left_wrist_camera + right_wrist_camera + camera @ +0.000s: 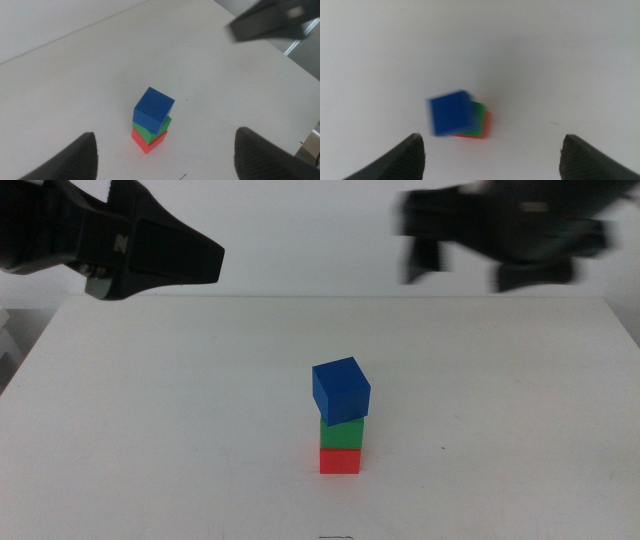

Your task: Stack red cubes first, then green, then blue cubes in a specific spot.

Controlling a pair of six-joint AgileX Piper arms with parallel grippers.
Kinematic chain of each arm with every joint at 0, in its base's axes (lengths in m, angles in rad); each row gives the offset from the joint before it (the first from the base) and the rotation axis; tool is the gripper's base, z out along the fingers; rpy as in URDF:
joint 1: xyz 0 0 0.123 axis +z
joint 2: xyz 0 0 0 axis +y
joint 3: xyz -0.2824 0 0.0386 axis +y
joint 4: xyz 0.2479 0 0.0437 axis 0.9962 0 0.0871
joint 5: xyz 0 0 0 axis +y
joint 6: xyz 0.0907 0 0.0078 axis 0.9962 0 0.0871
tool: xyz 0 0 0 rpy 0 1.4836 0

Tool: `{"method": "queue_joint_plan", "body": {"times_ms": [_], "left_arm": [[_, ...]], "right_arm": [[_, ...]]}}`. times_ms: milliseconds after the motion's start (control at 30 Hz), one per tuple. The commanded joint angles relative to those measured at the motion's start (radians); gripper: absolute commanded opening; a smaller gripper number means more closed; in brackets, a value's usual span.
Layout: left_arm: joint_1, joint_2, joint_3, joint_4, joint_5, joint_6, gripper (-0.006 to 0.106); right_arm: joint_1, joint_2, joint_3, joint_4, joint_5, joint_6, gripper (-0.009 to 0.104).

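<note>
White and matte, the surface (180, 410) carries only the finished-looking stack, which stands a little right of centre toward the near edge in the middle view. The red cube (340, 461) sits on the surface, the green cube (341, 432) rests squarely on it, and the blue cube (341, 390) tops the pile. The blue one is turned about the vertical against the two below and overhangs the green cube a little on one side, as both wrist views also show, though the right wrist picture is blurred.

Both arms are raised well clear of the stack. The left gripper (185, 258) hangs high over the far left of the surface; its wrist view shows its jaws spread wide with nothing between them, and the stack lies ahead of and below them, roughly midway across the gap. The right gripper (500, 240) is a motion-blurred shape high at the far right; its jaws are likewise parted and empty, with the stack ahead and below, nearer one jaw than the other.

All three colours look placed in the asked order, so the task seems essentially done. Should the blue cube need squaring, the right arm is nearer; it would have to descend forward and straddle the top cube without nudging the green one.
</note>
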Motion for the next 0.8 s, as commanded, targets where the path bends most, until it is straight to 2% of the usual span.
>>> {"method": "queue_joint_plan", "body": {"times_ms": [0, 267, 400, 667, 767], "left_arm": [[-0.002, -0.010, -0.023, -0.051, -0.047, -0.001, 0.094], [-0.002, -0.010, -0.023, -0.051, -0.047, -0.001, 0.094], [-0.002, -0.010, -0.023, -0.051, -0.047, -0.001, 0.094], [-0.002, -0.010, -0.023, -0.052, -0.047, -0.001, 0.094], [-0.002, -0.010, -0.023, -0.051, -0.047, -0.001, 0.094]], "right_arm": [[-0.049, -0.141, 0.070, -0.051, -0.005, -0.041, 0.085], [-0.274, -0.505, 0.419, -0.037, -0.262, -0.291, 0.085], [-0.360, -0.647, 0.564, -0.030, -0.374, -0.327, 0.085], [-0.378, -0.739, 0.627, -0.105, -0.391, -0.325, 0.085], [-0.378, -0.739, 0.627, -0.105, -0.390, -0.323, 0.085]]}}
